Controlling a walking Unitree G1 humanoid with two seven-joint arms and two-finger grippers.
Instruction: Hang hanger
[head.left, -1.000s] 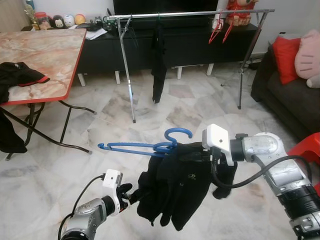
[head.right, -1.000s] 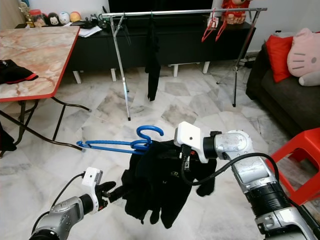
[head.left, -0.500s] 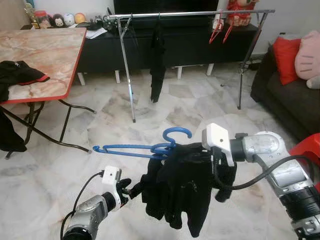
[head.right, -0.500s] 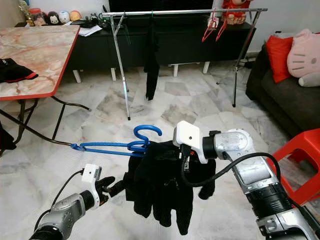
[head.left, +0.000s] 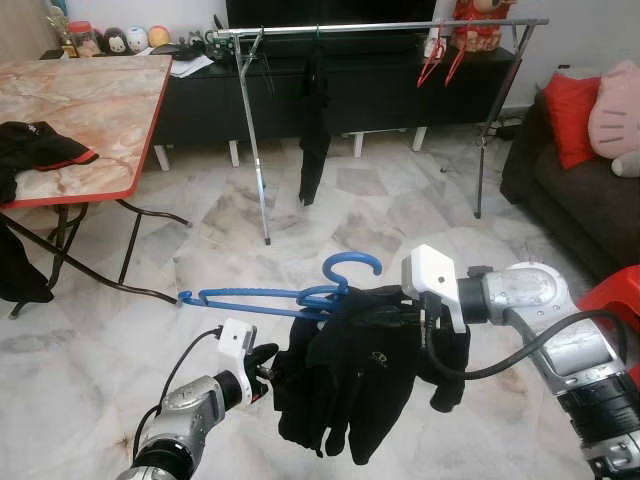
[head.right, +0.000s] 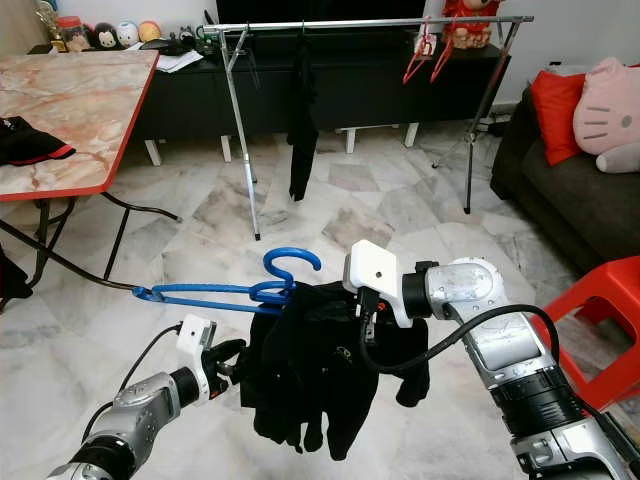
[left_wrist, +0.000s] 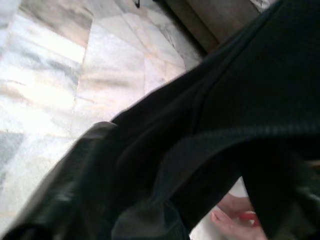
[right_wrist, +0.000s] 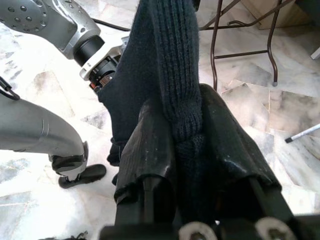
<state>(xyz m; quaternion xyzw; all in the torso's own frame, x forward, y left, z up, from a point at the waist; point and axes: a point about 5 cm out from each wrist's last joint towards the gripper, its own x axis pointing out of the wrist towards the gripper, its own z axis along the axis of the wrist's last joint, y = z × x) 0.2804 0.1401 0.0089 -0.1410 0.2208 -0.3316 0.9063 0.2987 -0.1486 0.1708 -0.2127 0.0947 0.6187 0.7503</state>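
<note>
A blue plastic hanger hangs level in front of me, hook up, with a black knit garment bunched on its right half. My right gripper is shut on the garment's top fold just right of the hook, and the cloth is between its fingers. Lower left, my left gripper is open at the garment's side edge. Dark cloth lies right against the left wrist camera. The metal clothes rack stands across the room, well beyond the hanger.
On the rack hang a black garment and red hangers. A red-edged marble folding table with dark clothes stands at left. A dark sofa with cushions and a red chair are at right. Marble floor lies between.
My left gripper has risen and closed in toward the garment's side. The garment has swung and bunched differently below the hanger. The hanger has drifted slightly left.
</note>
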